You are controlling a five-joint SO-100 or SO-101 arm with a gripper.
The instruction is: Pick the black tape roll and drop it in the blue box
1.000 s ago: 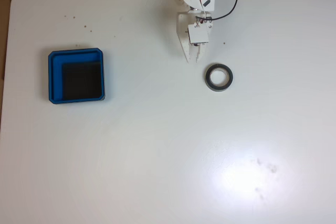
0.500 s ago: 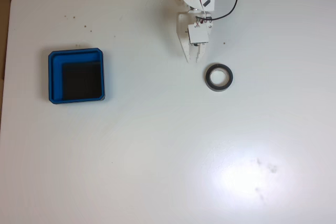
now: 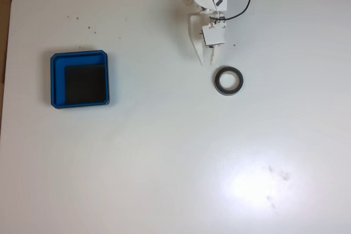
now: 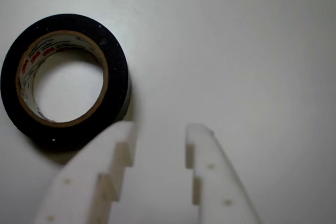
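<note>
The black tape roll (image 3: 217,80) lies flat on the white table, right of centre in the fixed view. My white gripper (image 3: 207,61) hangs just above and to the left of it, not touching. In the wrist view the roll (image 4: 116,72) shows its tan inner rim at upper left. My gripper (image 4: 160,129) is open, with bare table between its two white fingers. The left fingertip (image 4: 123,132) sits close to the roll's lower right edge. The blue box (image 3: 53,80), with a black floor, rests far to the left and holds nothing.
The white table (image 3: 164,163) spreads wide around both things. A red and black cable (image 3: 244,4) loops off the arm at the top. The table's rounded corner and left edge (image 3: 11,36) lie just beyond the box.
The gripper has swung slightly to the right in the fixed view, closer to the tape roll. The roll and the box have not moved.
</note>
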